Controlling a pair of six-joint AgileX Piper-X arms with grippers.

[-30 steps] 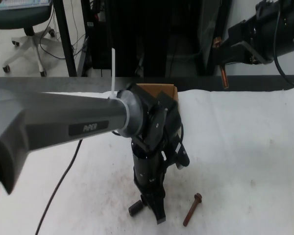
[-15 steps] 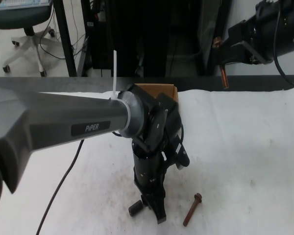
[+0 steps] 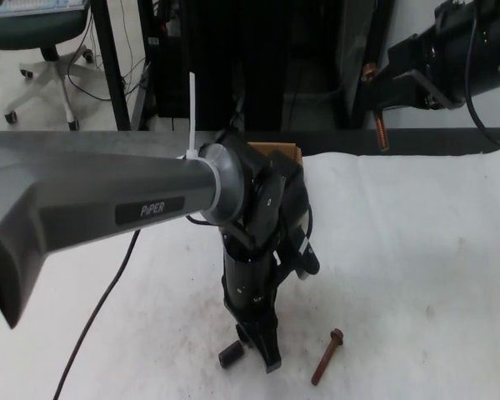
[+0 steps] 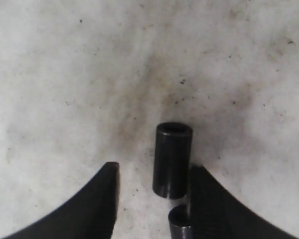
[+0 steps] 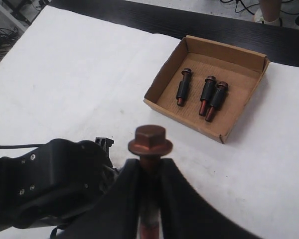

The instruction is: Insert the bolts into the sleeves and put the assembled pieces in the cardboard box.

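Note:
My left gripper (image 4: 153,172) points down at the white cloth, open, with a black sleeve (image 4: 173,160) lying between its fingers, close against one finger (image 4: 209,204). A second sleeve end (image 4: 179,226) shows beside that finger. In the high view the left gripper (image 3: 262,350) stands over a sleeve (image 3: 231,354), with a loose copper bolt (image 3: 327,357) on the cloth to its right. My right gripper (image 5: 149,167) is shut on a copper bolt (image 5: 149,142), held high at the back right (image 3: 379,125). The cardboard box (image 5: 232,102) holds three assembled pieces (image 5: 209,94).
The left arm (image 3: 108,208) crosses the front left of the bench and hides most of the cardboard box (image 3: 277,152) behind it. A black cable (image 3: 100,321) trails over the cloth at the left. A dark bench edge (image 3: 417,140) runs along the back.
The left arm's wrist has shifted slightly back and left, with its gripper staying over the sleeve. The right arm has not moved.

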